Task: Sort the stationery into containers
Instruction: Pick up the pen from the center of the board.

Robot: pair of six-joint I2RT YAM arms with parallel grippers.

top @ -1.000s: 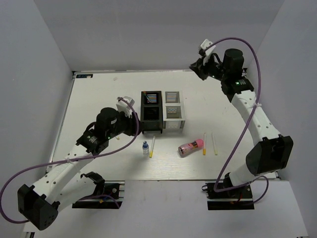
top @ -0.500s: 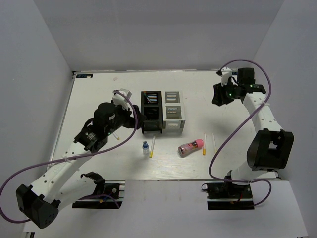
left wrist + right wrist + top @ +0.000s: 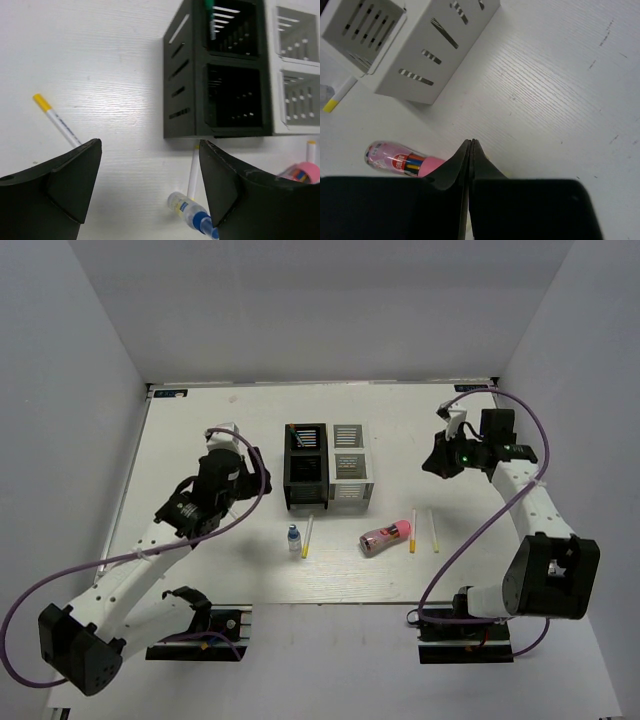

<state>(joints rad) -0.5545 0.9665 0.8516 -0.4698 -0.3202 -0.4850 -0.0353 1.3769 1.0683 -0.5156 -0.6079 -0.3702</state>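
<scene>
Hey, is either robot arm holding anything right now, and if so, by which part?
Nothing is held. The left gripper is wide open, gripping nothing; the right gripper has its fingers closed together with nothing between them.

On my overhead feed I see a white table (image 3: 190,430) with a faint wood grain. It is boxed in on three sides by plain pale grey panels: a back wall (image 3: 320,310), a left wall (image 3: 60,420) and a right wall (image 3: 590,380). The light is soft and even, throwing only weak shadows on the tabletop. A small dark strip (image 3: 172,393) sits at its far left corner.
</scene>
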